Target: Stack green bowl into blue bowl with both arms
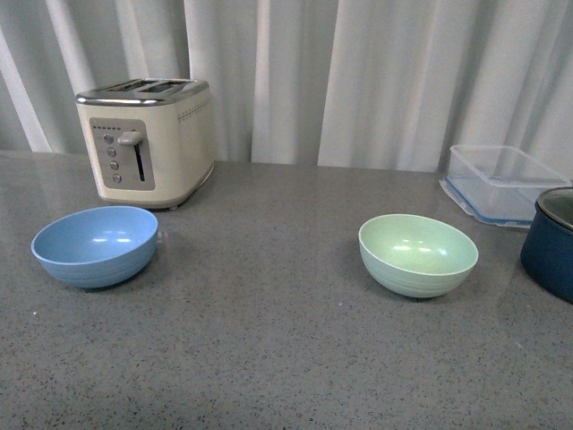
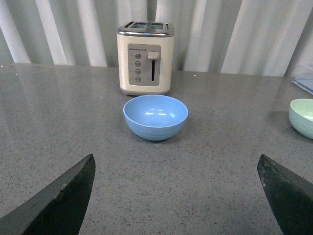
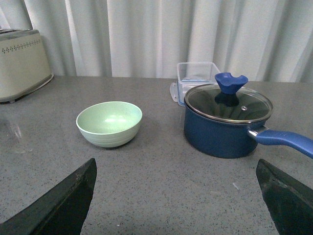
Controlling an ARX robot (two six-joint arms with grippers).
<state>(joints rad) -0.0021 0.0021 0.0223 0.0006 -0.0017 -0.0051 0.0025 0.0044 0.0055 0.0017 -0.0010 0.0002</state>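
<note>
Nothing of the stacking is done yet. The pale mint-green round matte bowl (image 1: 418,253) and the light sky-blue round matte bowl (image 1: 95,245) each sit upright and empty on the grey speckled table (image 1: 269,349), well apart from one another. The blue bowl lies toward the robot's left, in front of a cream two-slot toaster (image 1: 148,139). The green bowl lies toward its right, near a dark navy lidded pot (image 1: 551,244) and a clear blue-rimmed plastic container (image 1: 501,182). By my judgement the whole job is left: taking hold of the green bowl, carrying it across and lowering it into the blue bowl. No arm shows in the front view. In the left wrist view the left gripper (image 2: 175,162) is spread wide with nothing between its fingers. The blue bowl sits ahead of it, roughly centred between the fingers and clearly apart from them. In the right wrist view the right gripper (image 3: 176,164) is likewise spread and empty. The green bowl lies ahead of it, untouched, closer to the line of one finger than the other, with the pot beside it.
</note>
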